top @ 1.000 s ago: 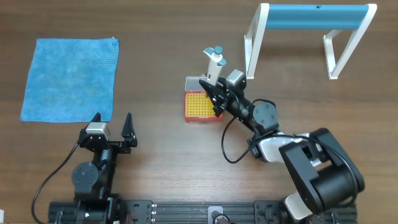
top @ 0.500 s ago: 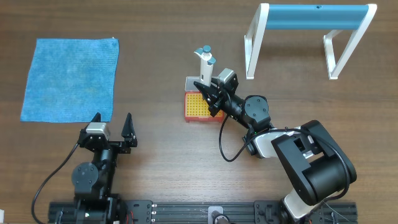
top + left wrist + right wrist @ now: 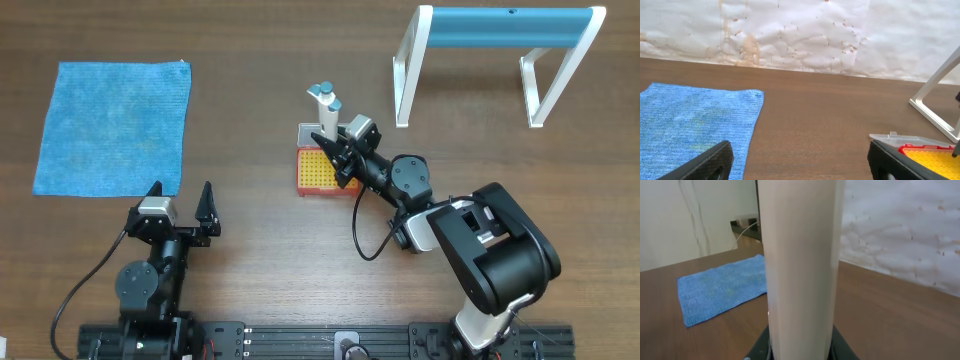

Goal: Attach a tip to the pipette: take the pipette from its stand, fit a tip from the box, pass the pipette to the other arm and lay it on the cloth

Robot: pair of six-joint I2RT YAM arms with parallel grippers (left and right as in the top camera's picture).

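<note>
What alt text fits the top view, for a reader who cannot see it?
The right gripper holds a white pipette at the yellow tip box; the left gripper sits open near a blue cloth.

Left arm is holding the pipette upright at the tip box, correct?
Not quite: it is the right arm whose fingers hold the pipette upright at the tip box, as the top view shows.

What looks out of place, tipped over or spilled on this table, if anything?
Nothing stands out. The blue cloth lies flat, the tip box sits level with no tips scattered, the stand is upright, and the right pincer holds the pipette upright by the box.
</note>
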